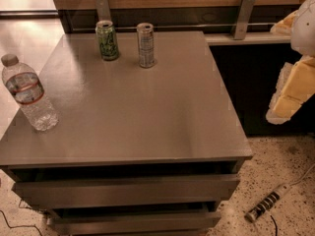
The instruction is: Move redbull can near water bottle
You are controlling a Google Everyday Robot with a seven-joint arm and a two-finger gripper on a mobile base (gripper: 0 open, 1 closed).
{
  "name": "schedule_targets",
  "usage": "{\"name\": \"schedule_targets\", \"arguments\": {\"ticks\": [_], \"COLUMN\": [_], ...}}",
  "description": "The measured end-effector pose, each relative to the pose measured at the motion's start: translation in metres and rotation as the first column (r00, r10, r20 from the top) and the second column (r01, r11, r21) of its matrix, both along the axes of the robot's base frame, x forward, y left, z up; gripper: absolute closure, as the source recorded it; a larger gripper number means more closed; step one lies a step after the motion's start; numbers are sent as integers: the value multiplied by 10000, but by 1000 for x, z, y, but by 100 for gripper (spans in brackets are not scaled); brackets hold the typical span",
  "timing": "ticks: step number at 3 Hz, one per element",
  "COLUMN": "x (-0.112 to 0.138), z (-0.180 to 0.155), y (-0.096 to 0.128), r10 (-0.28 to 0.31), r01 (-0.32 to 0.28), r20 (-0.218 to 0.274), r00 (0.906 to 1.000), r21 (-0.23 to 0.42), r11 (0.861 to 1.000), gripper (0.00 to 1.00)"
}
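Observation:
The redbull can (145,45) is a slim silver can standing upright at the back of the grey cabinet top (142,112), right of a wider green can (107,40). The water bottle (28,93) is clear with a grey-brown cap and a red-and-white label. It stands upright near the cabinet's left edge, far from the redbull can. My gripper (290,95) shows as a white and yellow shape at the right edge of the view. It hangs off the cabinet's right side, well away from both and holding nothing I can see.
The cabinet has drawers (128,191) below its front edge. A wooden wall panel with two metal brackets (244,14) runs behind it. A power strip (268,208) with its cable lies on the speckled floor at the lower right.

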State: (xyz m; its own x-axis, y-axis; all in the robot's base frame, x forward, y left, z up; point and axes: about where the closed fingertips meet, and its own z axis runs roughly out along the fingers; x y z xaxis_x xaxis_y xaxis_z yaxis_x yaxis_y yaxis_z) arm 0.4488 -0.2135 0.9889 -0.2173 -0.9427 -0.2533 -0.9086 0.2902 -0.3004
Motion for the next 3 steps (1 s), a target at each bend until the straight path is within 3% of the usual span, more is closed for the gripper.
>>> {"name": "schedule_targets", "arguments": {"ticks": [1, 2, 3], "x": [20, 74, 140], "z": [-8, -10, 21], "y": [-9, -11, 7], "r10": [-904, -1964, -2646], "r01": [847, 1263, 480], "r20": [386, 1347, 2403], "r00": [9952, 9712, 9339], "r21": [1303, 4077, 6493], "r11": [9879, 9043, 7590], "gripper": [0, 0, 0]}}
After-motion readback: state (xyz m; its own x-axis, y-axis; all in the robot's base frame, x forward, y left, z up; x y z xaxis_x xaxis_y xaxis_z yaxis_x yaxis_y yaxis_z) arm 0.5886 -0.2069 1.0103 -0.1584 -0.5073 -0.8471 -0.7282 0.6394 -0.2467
